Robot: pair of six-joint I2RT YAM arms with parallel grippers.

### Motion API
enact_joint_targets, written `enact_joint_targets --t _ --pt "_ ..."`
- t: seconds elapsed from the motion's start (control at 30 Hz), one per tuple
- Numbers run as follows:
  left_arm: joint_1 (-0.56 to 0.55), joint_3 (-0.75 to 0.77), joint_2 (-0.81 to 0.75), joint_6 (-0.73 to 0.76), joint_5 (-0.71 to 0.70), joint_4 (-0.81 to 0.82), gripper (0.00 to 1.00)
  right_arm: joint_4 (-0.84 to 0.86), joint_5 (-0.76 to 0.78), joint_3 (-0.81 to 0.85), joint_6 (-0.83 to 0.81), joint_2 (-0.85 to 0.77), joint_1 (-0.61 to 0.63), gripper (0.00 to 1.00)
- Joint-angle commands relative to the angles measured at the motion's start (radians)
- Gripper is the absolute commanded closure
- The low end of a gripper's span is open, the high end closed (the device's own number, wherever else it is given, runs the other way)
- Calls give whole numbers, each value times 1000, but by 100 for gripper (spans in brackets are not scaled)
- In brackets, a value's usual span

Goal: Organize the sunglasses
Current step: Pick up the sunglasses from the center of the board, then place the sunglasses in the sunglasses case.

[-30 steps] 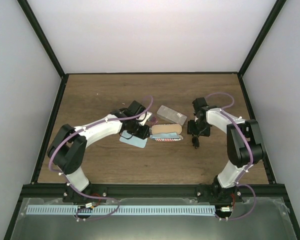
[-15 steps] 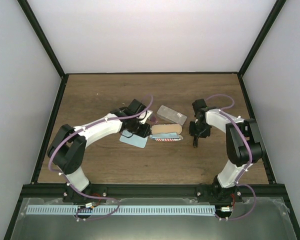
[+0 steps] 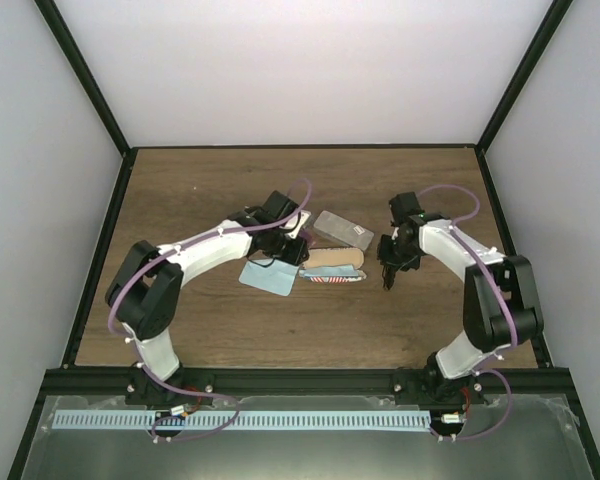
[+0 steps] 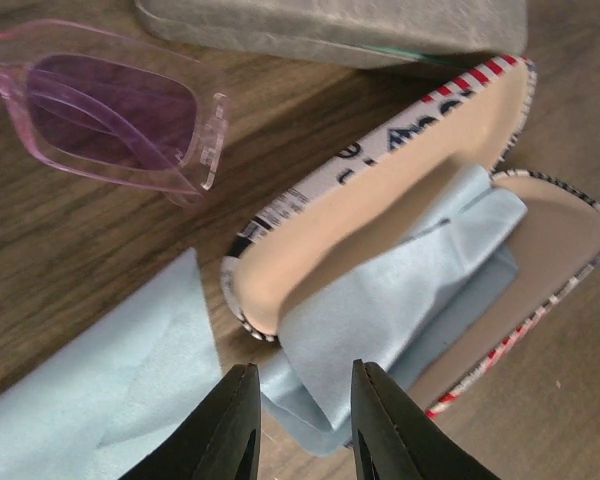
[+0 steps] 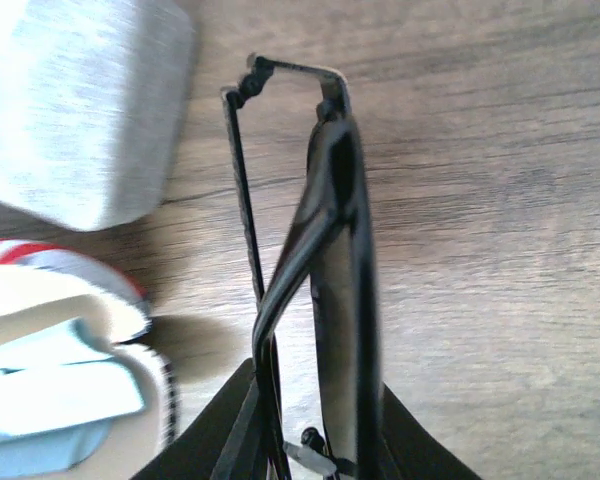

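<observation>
Looking from the left, I see a blue cloth (image 3: 268, 278) lying flat on the brown table (image 3: 180, 200). My left claw (image 4: 300, 425) hangs low just past it, over the left end of the striped case (image 4: 310, 190). Its two fingers (image 4: 230, 430) are a little way apart. The loose end of a second blue cloth (image 4: 400, 280) sits in the gap between them. I cannot tell if the fingers touch that cloth. The rest of the second cloth lies inside the striped case, which is open with both halves facing up. On the far side of that case, the purple sunglasses (image 4: 110, 125) lie on the wood. They are to the left of the grey case (image 4: 330, 25) and close to it, and no claw holds them. The grey case is shut and sits just behind the striped case. To the right of both cases is my right claw (image 5: 320, 435). It is pinching the black sunglasses (image 5: 338, 200) tight between its fingers. These are thin and folded, and they stick out past the fingertips, near the right end of the striped case. A dark shadow lies on the wood beside them. I cannot tell if they touch the table.
</observation>
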Motion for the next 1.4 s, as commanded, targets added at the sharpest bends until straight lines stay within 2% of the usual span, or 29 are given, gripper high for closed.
enact_joint_targets --t 0.0,0.1,0.2,0.33,0.47,0.9,1.37 --pt "23 9 27 -51 -82 59 73 -4 -83 49 66 -96 10 80" --pt "32 54 45 -28 -131 77 70 7 -141 56 105 -136 10 80" --pt "32 59 46 29 -177 138 60 45 -215 33 163 -184 9 80" --pt "35 42 71 94 -127 221 53 117 -320 -20 242 -241 8 80" --pt "41 10 92 129 -159 291 48 127 -331 -43 260 -272 7 80" --pt "58 51 251 129 -90 306 50 62 -313 -56 227 -338 7 80" --pt "33 -40 162 73 21 300 54 245 -486 -211 381 -402 20 79"
